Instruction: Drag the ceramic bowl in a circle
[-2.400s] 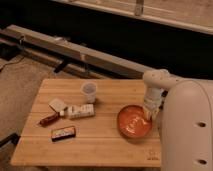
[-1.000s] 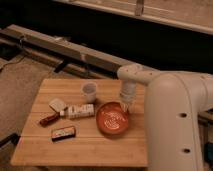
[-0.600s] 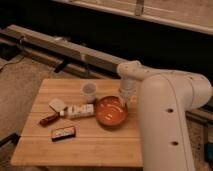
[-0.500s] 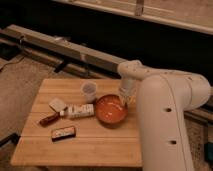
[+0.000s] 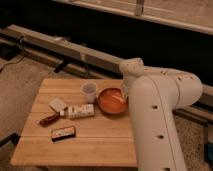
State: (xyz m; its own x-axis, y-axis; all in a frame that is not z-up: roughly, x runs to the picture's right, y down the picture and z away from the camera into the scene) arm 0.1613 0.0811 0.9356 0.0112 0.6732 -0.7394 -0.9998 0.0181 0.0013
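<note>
The white arm (image 5: 160,115) fills the right side, covers the table's right edge and runs off the bottom of the view. The wooden table (image 5: 85,145) spreads left of and below the gripper. The bowl (image 5: 111,102) sits just left of the gripper, its right rim hidden under it. The gripper (image 5: 124,95) is closed at that rim, mostly masked by the wrist; it nips the rim. A cup (image 5: 89,92) stands beside the bowl, further left. Further left and lower lie a pale carton (image 5: 80,111), a dark box (image 5: 64,132), a white packet (image 5: 57,104) and a red-handled item (image 5: 48,119), too blurred to identify.
</note>
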